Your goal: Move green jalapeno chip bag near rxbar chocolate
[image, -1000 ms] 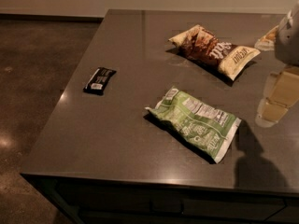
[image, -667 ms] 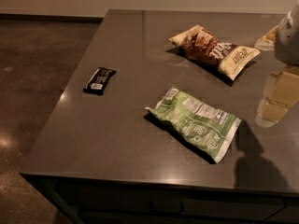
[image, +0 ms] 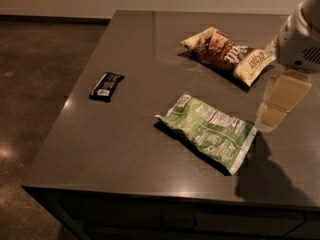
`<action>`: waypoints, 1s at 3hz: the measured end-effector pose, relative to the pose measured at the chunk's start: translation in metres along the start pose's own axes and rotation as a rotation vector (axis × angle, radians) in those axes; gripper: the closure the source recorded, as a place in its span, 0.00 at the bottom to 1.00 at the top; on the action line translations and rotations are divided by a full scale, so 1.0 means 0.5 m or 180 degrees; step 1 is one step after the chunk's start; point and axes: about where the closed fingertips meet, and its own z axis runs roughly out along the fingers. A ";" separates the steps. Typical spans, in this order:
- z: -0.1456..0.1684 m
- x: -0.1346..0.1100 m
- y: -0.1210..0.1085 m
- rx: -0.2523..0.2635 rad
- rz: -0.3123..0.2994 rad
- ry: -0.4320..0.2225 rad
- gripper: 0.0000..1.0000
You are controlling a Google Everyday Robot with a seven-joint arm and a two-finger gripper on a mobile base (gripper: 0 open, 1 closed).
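Note:
The green jalapeno chip bag lies flat on the dark table, near its front middle, label side up. The rxbar chocolate, a small black bar with a white patch, lies near the table's left edge, well apart from the bag. My gripper hangs at the right, well above the table and just right of the bag's right end. It holds nothing that I can see.
A brown-and-cream chip bag lies at the back right of the table, behind my gripper. The table's front edge and left edge are close to the bag and the bar. Dark floor lies to the left.
My gripper has moved a little to the left, closer to the green bag's right end. The bags and the bar have not moved.

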 end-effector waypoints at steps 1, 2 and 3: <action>0.047 -0.019 0.010 -0.0068 0.0269 0.0102 0.00; 0.101 -0.037 0.027 -0.0150 0.0508 0.0176 0.00; 0.146 -0.055 0.047 -0.0180 0.0690 0.0148 0.00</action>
